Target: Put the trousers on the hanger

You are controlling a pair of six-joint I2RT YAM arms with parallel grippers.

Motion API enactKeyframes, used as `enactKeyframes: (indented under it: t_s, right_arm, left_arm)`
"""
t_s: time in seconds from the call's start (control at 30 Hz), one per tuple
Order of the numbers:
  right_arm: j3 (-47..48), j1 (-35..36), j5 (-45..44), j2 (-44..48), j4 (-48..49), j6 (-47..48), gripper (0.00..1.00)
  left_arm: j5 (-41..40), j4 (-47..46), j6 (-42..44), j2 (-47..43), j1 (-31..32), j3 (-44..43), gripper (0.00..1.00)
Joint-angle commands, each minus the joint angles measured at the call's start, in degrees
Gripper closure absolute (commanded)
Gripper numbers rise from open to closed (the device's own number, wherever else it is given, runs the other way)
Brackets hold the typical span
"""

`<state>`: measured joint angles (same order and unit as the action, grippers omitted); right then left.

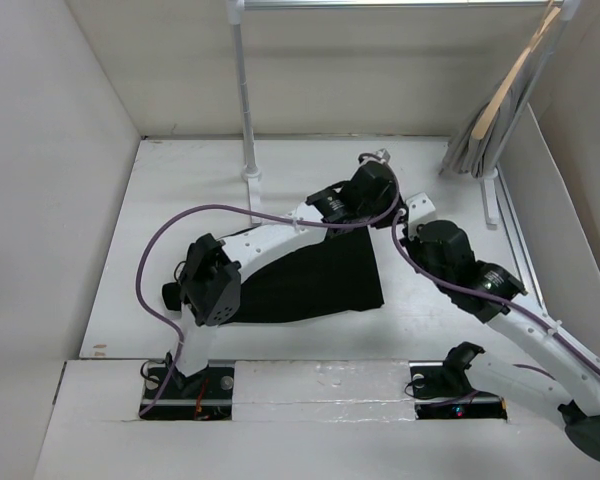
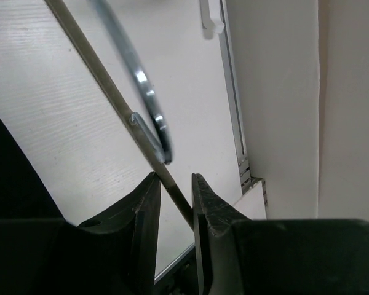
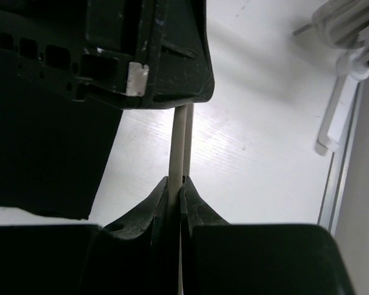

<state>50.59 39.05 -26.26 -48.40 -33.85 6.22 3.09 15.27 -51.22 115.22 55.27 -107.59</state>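
Lying flat on counter (image 1: pixel 180 190), trousers (image 1: pixel 320 280) seen at centre, far edge hidden under left arm (image 1: pixel 270 237). Hanger (image 2: pixel 103 80) wire clenched by right jaws just off trousers' far right corner. Left jaws set astride same wire, slightly parted; hold cannot be told.

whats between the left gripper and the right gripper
Only a short stretch of the hanger wire, running from the right gripper up to the left gripper; the right wrist view shows it.

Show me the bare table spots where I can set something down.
Free: far-left table between the side wall and rack post; near strip between trousers and arm bases. Crowded: centre-right, left gripper and right gripper at the hanger.
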Motion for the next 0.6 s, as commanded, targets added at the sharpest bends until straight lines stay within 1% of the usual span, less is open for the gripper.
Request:
enactKeyframes:
  t_s: [0.0,0.03,0.1,0.13,0.17,0.23,0.3,0.33,0.37,0.4,0.43,0.5,0.53,0.57]
  right_arm:
    - [-0.22,1.65,6.12,1.91,4.84,-0.24,0.94]
    - [-0.92,1.65,6.83,2.26,5.45,-0.24,0.89]
    - [-3.12,1.65,8.23,2.87,6.16,-0.24,0.78]
    - [-4.26,1.65,9.11,3.22,5.72,-1.37,0.65]
    - [-4.7,1.65,9.12,3.4,5.72,-1.38,0.65]
    - [-5.93,1.65,10.52,3.4,5.2,-2.61,0.55]
    - [-7.6,1.65,12.19,3.4,5.02,-3.14,0.5]
    - [-7.87,1.65,12.46,3.4,4.58,-3.84,0.44]
    - [-8.05,1.65,12.72,3.58,3.71,-4.11,0.41]
    - [-7.61,1.65,12.9,4.36,3.0,-4.2,0.37]
    - [-7.09,1.65,12.64,4.89,1.52,-4.37,0.3]
    - [-5.68,0.86,13.6,5.86,0.1,-4.37,0.23]
    - [-3.5,-0.54,14.39,6.47,-1.73,-4.2,0.19]
    - [-2.35,-1.33,15.61,6.74,-2.62,-4.11,0.18]
  left_arm:
    - [1.83,-9.01,-2.65,-6.49,-0.77,9.03,1.0]
    - [1.66,-11.72,-3.79,-7.28,-0.77,10.81,1.0]
    - [0.52,-13.76,-4.5,-9.04,-0.77,14.32,1.0]
    - [-0.27,-14.64,-4.76,-9.57,-0.77,15.82,1.0]
    - [-0.28,-14.65,-4.76,-9.84,-0.77,15.83,1.0]
    - [-1.24,-16.22,-4.68,-9.84,-0.77,18.11,1.0]
    - [-1.51,-17.37,-5.2,-10.01,-0.77,21.0,1.0]
    - [-1.51,-19.12,-5.47,-10.27,-0.77,22.15,1.0]
    - [-1.51,-19.83,-5.82,-10.54,-0.77,23.21,1.0]
    - [-1.25,-20.53,-6.69,-10.72,-0.77,24.78,1.0]
    - [-1.16,-21.41,-6.96,-10.89,-0.77,25.41,1.0]
    - [-1.42,-21.51,-7.14,-11.42,-0.77,25.94,1.0]
    - [-1.51,-21.51,-7.14,-11.59,-0.77,25.94,1.0]
    - [-1.77,-21.42,-7.05,-12.12,-0.77,25.94,1.0]
